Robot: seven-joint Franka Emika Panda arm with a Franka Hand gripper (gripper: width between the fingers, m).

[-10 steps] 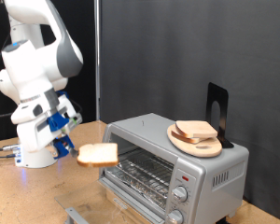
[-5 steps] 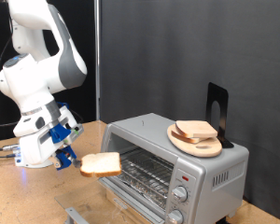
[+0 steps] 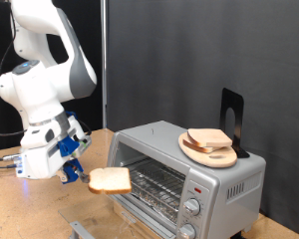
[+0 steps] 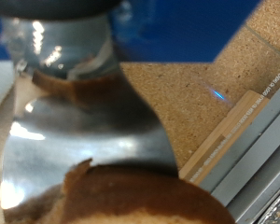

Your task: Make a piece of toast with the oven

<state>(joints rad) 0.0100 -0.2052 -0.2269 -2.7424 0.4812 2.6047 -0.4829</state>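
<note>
My gripper (image 3: 82, 175) is shut on a metal utensil that carries the piece of toast (image 3: 110, 179), a pale slice with a light-brown crust, and holds it in the air just in front of the open mouth of the oven (image 3: 189, 171). The oven is silver, with its glass door (image 3: 140, 211) folded down, a wire rack (image 3: 154, 182) inside and round knobs (image 3: 193, 208) at the exterior view's right. In the wrist view the slice (image 4: 140, 196) fills the near part, held by the shiny metal utensil (image 4: 93, 121).
A round wooden board (image 3: 207, 149) with two more bread slices (image 3: 209, 138) lies on top of the oven, next to a black stand (image 3: 232, 119). The oven sits on a brown particle-board table (image 3: 30, 204). A black curtain hangs behind.
The arm has lowered the slice and moved it slightly towards the oven's open mouth; the gripper has tilted further down.
</note>
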